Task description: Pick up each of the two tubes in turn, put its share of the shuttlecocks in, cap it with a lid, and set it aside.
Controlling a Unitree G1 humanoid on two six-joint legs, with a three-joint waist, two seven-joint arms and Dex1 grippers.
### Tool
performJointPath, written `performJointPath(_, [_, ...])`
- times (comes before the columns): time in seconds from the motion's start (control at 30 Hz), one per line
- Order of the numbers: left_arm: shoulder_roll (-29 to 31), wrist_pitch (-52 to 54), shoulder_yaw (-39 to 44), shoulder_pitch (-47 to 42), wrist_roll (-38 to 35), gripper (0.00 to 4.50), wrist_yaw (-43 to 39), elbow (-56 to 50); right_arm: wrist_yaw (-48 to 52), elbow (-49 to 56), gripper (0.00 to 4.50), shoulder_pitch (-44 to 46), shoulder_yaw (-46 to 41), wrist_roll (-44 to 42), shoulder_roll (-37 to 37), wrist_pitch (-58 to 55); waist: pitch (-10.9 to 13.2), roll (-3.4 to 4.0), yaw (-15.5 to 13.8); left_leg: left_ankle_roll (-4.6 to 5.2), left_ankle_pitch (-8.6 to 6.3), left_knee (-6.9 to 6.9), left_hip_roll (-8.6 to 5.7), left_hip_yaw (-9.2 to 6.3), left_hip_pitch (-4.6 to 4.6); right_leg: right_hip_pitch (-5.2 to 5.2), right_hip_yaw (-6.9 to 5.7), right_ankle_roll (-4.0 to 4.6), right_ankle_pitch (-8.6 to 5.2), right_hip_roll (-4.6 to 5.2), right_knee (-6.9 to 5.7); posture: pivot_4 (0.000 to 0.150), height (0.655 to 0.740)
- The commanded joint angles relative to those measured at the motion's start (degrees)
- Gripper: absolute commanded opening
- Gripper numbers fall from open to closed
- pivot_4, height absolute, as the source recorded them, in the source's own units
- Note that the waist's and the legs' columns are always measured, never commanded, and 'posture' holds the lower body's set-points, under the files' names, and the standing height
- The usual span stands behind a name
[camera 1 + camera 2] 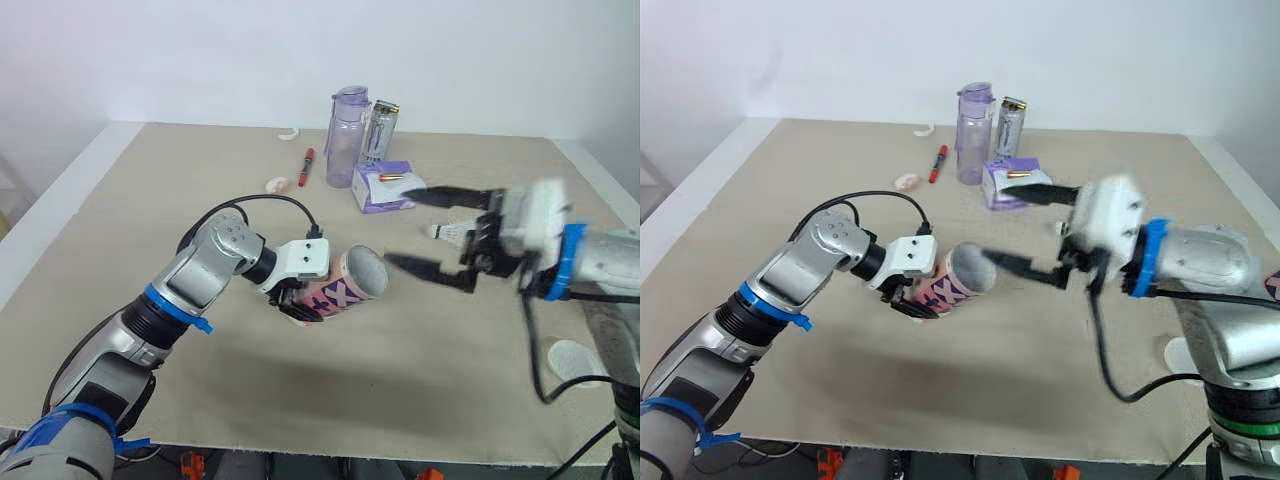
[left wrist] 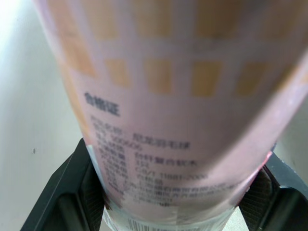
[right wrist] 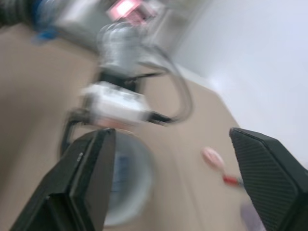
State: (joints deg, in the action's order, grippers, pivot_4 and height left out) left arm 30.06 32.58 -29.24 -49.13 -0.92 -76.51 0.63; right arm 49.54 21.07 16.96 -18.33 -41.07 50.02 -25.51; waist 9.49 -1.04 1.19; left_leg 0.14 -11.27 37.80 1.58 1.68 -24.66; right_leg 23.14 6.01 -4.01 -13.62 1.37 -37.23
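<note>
One tube [image 2: 168,120] | label reads 合格证 | held in left fingers [image 2: 67,192]

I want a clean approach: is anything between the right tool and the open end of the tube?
Nothing visible stands in the way. The right tool, open, faces the open end of the tube across bare table. The left tool holds the tube tilted toward it.

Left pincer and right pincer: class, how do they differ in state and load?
The left pincer is shut on the pink tube; the right pincer is open and empty. The left pincer grips the tube's side; the right pincer hovers near its open mouth. Both have two black fingers.
</note>
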Motion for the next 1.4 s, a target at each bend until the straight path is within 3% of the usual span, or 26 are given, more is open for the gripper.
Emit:
performJointPath(0.03, [0.3,0.7,-1.6,0.8,1.9,3.30,1.4,1.1,-6.0,-5.5,4.07,-5.4,-8.3,0.0,-1.0,-4.7,0.0,0.03,0.0,0.00,0.00,-0.01,0.00,0.02,0.01,0.02,0.01,-0.01,0.01,0.00,0.00,0.150,0.7400])
performJointPath(0.17, [0.3,0.9,-1.7,1.1,1.8,3.30,1.6,0.7,-11.5,-12.9,4.07,-9.5,-11.8,2.3,-3.5,-6.3,-0.1,0.04,0.0,0.07,0.04,-0.03,0.00,-0.04,-0.01,-0.02,-0.10,-0.01,0.01,-0.02,0.00,0.150,0.7400])
performJointPath(0.47, [0.4,1.5,-1.6,1.5,1.6,3.30,1.9,-0.2,-8.5,-25.8,4.07,-11.0,-8.8,11.4,-3.3,3.4,-0.2,0.21,0.2,0.13,0.08,-0.04,-0.03,0.03,0.04,0.01,0.02,-0.05,0.07,-0.04,0.00,0.150,0.7400])
performJointPath(0.9, [1.1,2.6,-1.4,2.6,1.6,3.30,2.7,-1.6,-3.0,-44.7,4.07,0.2,-3.7,17.7,-2.8,10.1,-0.2,0.24,0.3,0.14,0.08,-0.08,-0.05,0.06,0.05,0.00,0.11,-0.08,0.05,-0.08,0.01,0.150,0.7400])
performJointPath(1.37, [1.9,3.2,-1.2,3.1,1.7,3.30,3.4,-2.5,-0.3,-57.3,4.07,10.3,0.1,21.1,-4.3,13.0,-0.2,0.24,0.6,0.14,0.08,-0.13,-0.09,0.07,0.06,-0.02,0.17,-0.11,0.03,-0.07,0.02,0.150,0.7400])
performJointPath(1.4, [1.9,3.2,-1.1,3.1,1.7,3.30,3.4,-2.4,-0.2,-57.8,3.83,10.7,0.3,21.3,-4.4,12.9,-0.2,0.24,0.6,0.14,0.09,-0.13,-0.10,0.06,0.06,-0.02,0.18,-0.11,0.04,-0.07,0.02,0.150,0.7400])
